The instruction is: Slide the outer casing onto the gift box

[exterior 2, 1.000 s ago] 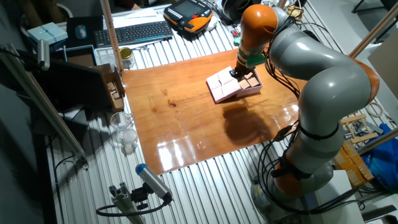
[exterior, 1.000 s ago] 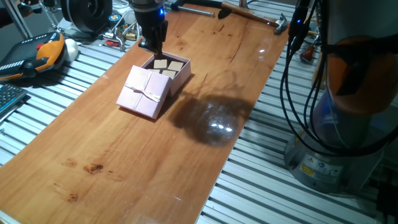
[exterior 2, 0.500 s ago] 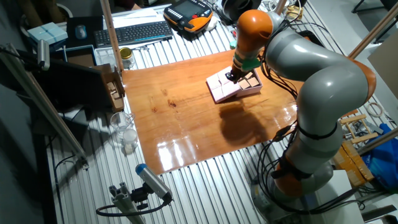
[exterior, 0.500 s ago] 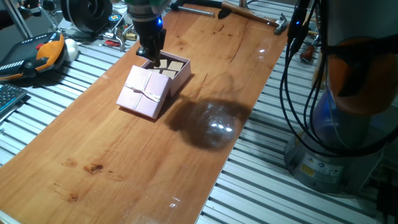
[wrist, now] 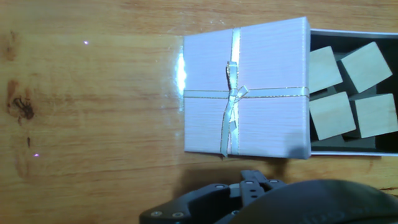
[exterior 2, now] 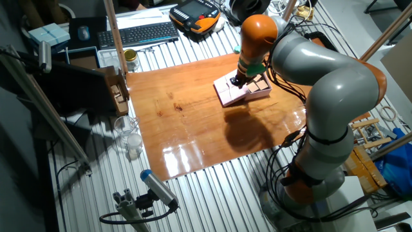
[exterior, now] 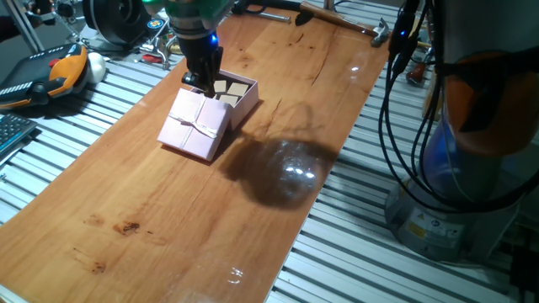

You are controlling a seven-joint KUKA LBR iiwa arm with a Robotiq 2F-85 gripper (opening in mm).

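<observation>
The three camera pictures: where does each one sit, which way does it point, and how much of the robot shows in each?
One fixed view: sits low past one end of the table, looking along it at the outer casing; shows the gripper.
The other fixed view: high, off one long side, looking down; shows the whole arm.
Hand view: on the hand, pointing straight down at casing and gift box; only dark gripper parts show.
All three share the casing, part-way over the box.
</observation>
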